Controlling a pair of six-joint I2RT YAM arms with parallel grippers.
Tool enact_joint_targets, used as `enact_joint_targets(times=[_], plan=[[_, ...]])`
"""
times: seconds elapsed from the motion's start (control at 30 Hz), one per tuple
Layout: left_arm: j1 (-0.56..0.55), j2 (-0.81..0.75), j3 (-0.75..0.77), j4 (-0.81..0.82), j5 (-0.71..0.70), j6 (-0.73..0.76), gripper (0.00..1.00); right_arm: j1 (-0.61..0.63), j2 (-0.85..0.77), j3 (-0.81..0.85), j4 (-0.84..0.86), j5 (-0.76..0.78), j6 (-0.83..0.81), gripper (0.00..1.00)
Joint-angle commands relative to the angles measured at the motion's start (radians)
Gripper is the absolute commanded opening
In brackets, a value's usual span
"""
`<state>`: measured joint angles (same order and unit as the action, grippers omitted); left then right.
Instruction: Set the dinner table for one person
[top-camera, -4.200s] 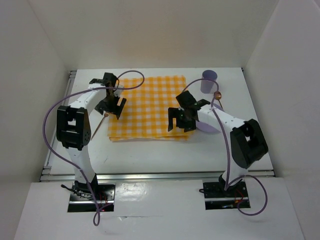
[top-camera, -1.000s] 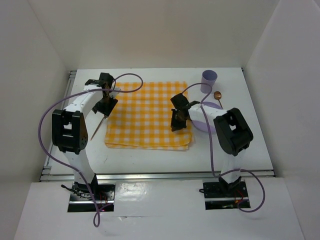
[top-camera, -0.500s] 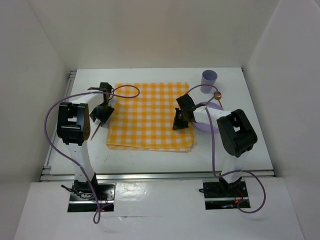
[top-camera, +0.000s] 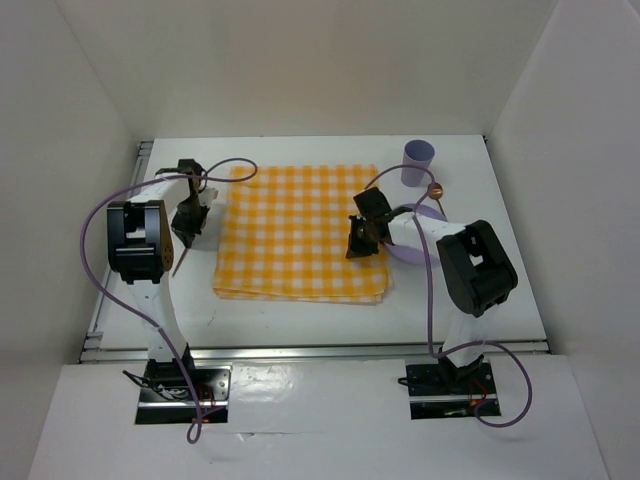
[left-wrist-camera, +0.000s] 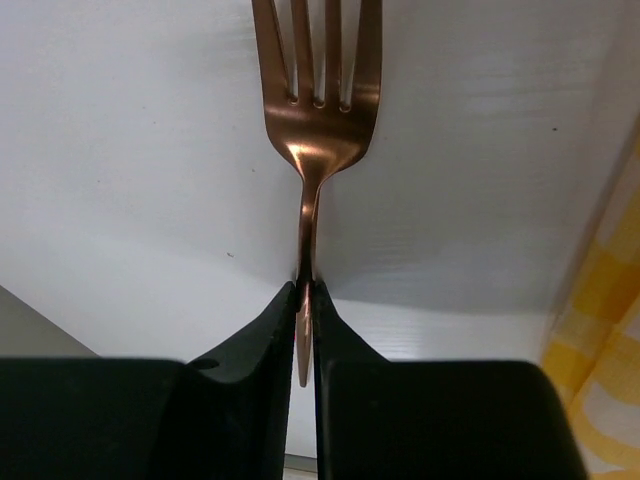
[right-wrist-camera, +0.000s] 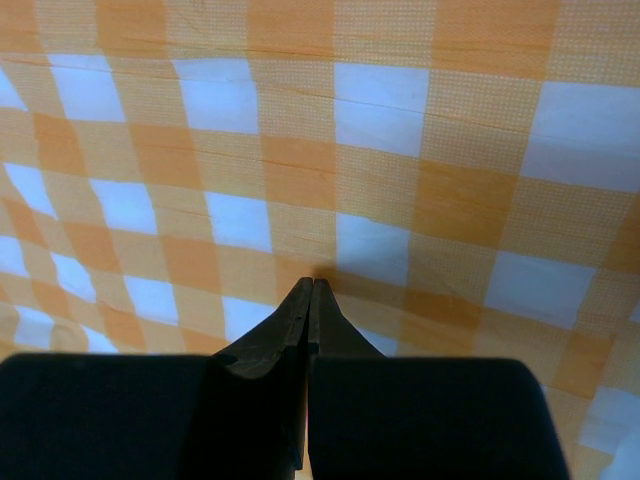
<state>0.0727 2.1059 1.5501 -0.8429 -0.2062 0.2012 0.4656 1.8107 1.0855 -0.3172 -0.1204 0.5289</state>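
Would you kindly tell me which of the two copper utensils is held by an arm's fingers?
The fork, left of the checked cloth: the left arm's fingers pinch its handle. The spoon by the purple cup lies free.

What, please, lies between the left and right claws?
The yellow-and-white checked cloth fills that stretch, as the top view shows: the left claw, gripping a copper fork, sits just off its left edge, the right claw over its right part.

Cloth (top-camera: 300, 235): yellow-and-white check, lay flat before you.
Cup (top-camera: 417, 163): lilac, stood upright off its far right corner.
Fork (left-wrist-camera: 318, 110): copper, left of the cloth.
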Motion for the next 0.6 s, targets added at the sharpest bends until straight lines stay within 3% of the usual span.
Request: enact_joint_targets(times=[0.0,0.07,0.1,0.2,0.23,0.3,0.33,0.37,0.4,0.57], plan=[[0.032,0.057,-0.008,-0.021,0.082,-0.049,0.13,-0.007,-0.048,0.031,0.027,-0.018,-0.029,0.00],[0.041,0.046,-0.008,-0.021,0.093,-0.062,0.13,-0.007,-0.085,0.056,0.009,-0.028,-0.041,0.00],[0.041,0.046,-0.008,-0.021,0.093,-0.072,0.13,-0.007,-0.096,0.082,-0.005,-0.015,-0.053,0.06],[0.050,0.036,-0.008,-0.021,0.122,-0.097,0.13,-0.021,-0.116,0.154,-0.141,0.081,-0.063,0.46],[0.059,0.036,-0.008,-0.021,0.135,-0.097,0.18,-0.039,-0.116,0.222,-0.198,0.091,-0.047,0.53],[0.059,0.005,-0.008,-0.021,0.148,-0.106,0.21,-0.109,-0.128,0.266,-0.319,0.091,0.009,0.58],[0.059,-0.004,-0.008,-0.012,0.162,-0.117,0.22,-0.134,-0.148,0.254,-0.336,0.091,0.037,0.66],[0.059,-0.018,-0.008,-0.012,0.177,-0.126,0.24,-0.160,-0.210,0.228,-0.336,0.091,0.066,0.82],[0.059,-0.018,-0.008,-0.012,0.177,-0.126,0.26,-0.188,-0.250,0.191,-0.323,0.100,0.100,0.88],[0.059,-0.038,0.013,-0.021,0.197,-0.137,0.30,-0.384,-0.517,-0.116,-0.244,0.146,0.321,0.87]])
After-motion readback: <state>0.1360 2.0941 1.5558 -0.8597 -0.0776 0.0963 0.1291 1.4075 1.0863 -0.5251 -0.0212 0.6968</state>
